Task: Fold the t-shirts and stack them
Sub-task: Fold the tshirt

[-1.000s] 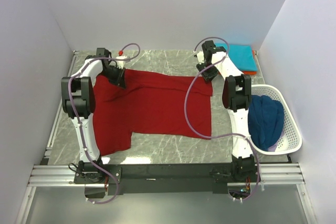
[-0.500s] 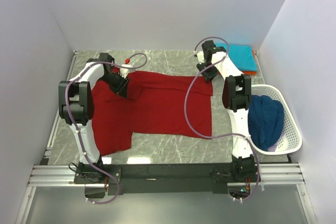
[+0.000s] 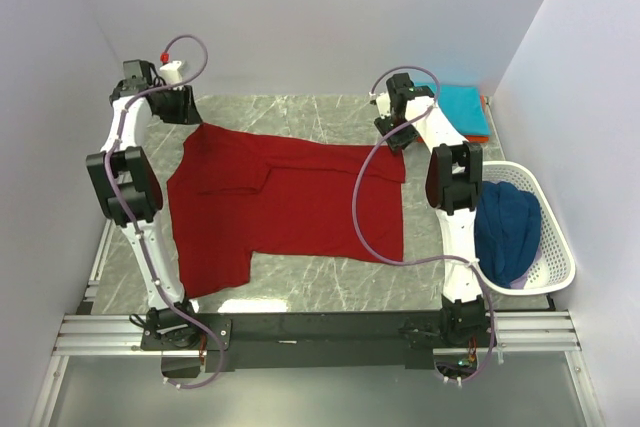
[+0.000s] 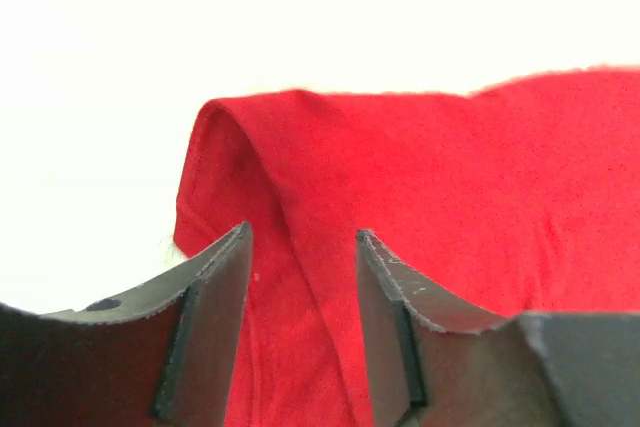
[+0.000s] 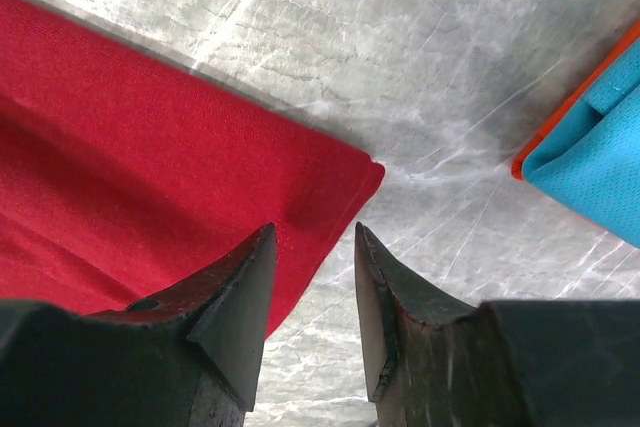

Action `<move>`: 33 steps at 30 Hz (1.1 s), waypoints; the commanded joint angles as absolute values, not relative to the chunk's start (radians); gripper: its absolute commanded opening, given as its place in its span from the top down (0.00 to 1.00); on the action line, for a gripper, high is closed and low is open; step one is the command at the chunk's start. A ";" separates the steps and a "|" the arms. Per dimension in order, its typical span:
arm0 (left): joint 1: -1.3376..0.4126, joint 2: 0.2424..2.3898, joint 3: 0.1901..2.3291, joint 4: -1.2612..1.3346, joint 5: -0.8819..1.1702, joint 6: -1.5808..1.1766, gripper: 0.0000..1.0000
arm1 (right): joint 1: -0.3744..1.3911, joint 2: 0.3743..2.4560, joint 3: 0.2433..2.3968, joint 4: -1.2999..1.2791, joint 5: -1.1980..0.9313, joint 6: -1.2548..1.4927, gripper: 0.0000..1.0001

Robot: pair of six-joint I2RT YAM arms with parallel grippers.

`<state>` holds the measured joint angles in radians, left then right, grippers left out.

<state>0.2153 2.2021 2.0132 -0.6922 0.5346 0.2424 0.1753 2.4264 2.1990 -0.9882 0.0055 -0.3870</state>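
The dark red t-shirt (image 3: 290,202) lies spread on the marble table, its far left part folded over itself. My left gripper (image 3: 190,112) hovers at the shirt's far left corner. In the left wrist view it (image 4: 303,237) is open, and the red cloth (image 4: 450,197) lies below it, ungripped. My right gripper (image 3: 393,142) is open at the far right corner. In the right wrist view it (image 5: 315,232) has the red cloth's edge between its fingers, with the red corner (image 5: 340,182) just ahead. A folded teal t-shirt (image 3: 455,105) lies on an orange one (image 3: 480,136) at the back right. The navy t-shirt (image 3: 505,227) sits in the basket.
The white mesh basket (image 3: 560,247) stands at the right edge beside the right arm. White walls close in the table at the left, back and right. The teal and orange stack (image 5: 600,147) lies close to the right gripper's right side.
The left gripper opened, let go of the red cloth and pulled away to the far left corner. The shirt's left part now lies folded inward. The right arm has barely moved.
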 commanded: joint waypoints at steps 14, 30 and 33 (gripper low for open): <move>0.202 2.431 2.118 -0.514 0.494 -0.115 0.62 | 0.170 2.433 2.207 -0.925 0.032 -0.390 0.62; 0.275 2.405 2.062 -0.425 0.511 -0.193 1.00 | 0.210 2.490 2.241 -0.922 0.201 -0.414 0.68; 0.279 2.427 2.077 -0.457 0.514 -0.176 1.00 | 0.213 2.497 2.250 -0.917 0.213 -0.411 0.68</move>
<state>0.2630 2.4664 2.0647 -0.4805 0.5186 -0.1776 0.2058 2.4786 2.2063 -0.9337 0.1642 -0.4095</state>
